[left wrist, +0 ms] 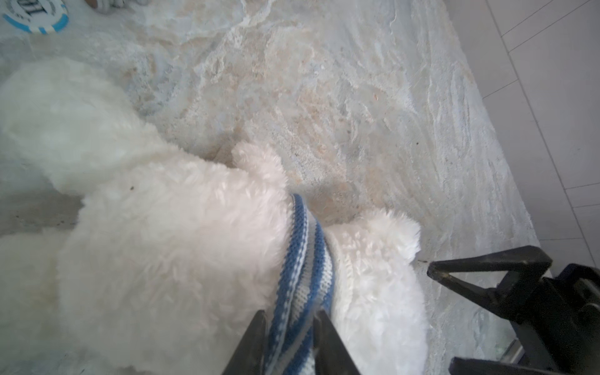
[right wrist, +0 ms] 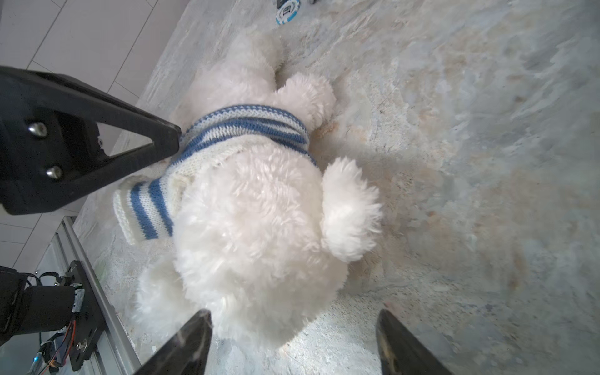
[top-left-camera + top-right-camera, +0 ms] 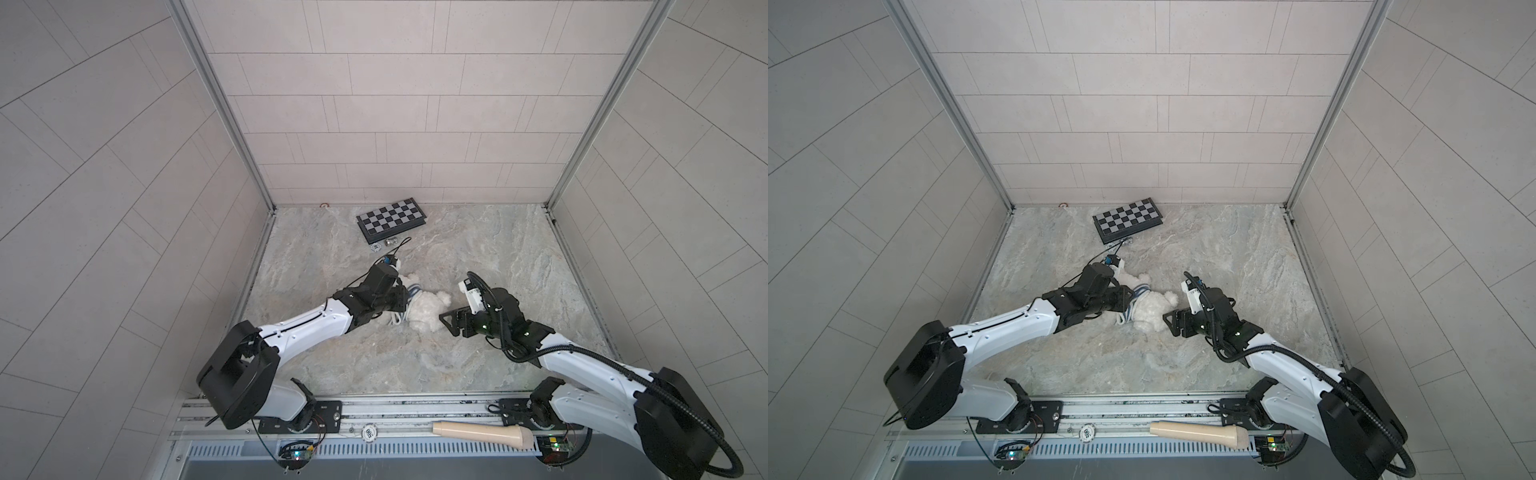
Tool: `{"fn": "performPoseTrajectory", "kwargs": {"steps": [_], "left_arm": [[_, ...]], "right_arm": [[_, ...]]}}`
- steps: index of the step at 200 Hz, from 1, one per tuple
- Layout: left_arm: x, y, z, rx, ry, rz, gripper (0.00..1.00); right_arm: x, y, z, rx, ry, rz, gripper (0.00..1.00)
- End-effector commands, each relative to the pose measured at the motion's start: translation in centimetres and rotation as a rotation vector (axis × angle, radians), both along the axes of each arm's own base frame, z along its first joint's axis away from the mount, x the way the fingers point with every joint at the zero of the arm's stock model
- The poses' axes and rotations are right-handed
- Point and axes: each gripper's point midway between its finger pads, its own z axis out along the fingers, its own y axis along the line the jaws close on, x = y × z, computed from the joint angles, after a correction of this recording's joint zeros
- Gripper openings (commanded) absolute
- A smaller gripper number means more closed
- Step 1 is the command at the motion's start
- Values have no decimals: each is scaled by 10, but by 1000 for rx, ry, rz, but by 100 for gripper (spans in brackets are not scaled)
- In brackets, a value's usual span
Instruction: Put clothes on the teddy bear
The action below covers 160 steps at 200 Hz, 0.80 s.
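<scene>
Both arms reach inward, grippers facing each other.
The left arm (image 3: 307,326) stretches low, its left gripper (image 1: 290,313) pinched narrow on the striped shirt (image 1: 303,259); the right arm (image 3: 582,361) bends inward, right gripper (image 2: 293,313) with jaws spread wide.

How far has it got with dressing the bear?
Done: the striped sweater is over the head of the teddy bear, bunched round its neck. In hand: the left gripper pinches that knit; the right gripper is open, empty. Left: one sleeve lies empty, and the sweater needs pulling down.
</scene>
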Motion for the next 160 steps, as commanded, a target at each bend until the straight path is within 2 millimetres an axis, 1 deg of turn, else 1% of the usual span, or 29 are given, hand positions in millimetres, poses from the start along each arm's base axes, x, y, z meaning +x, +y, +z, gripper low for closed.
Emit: {"fn": "performPoseTrajectory", "kwargs": {"steps": [1,35,53,83,96,111,138,160], "left_arm": [[-7,0,-16,-11,39,1,26],[-12,3,-28,-23,58,13,22],[-16,1,-35,-28,78,6,20],[-20,-4,-38,-29,88,-4,18],[-21,-5,-37,-31,87,-4,18],[-22,-5,-37,-36,88,-3,17],[-25,-2,-33,-47,83,1,17],[-30,3,-27,-40,72,-1,18]], "right_arm": [[12,12,13,47,-27,0,82],[15,21,-3,58,10,13,83],[16,30,-5,68,4,29,82],[17,42,-7,63,5,56,74],[19,45,-7,63,3,63,68],[19,46,-8,57,6,65,56],[20,41,-10,24,-1,53,38],[20,35,-11,-24,-18,57,27]]}}
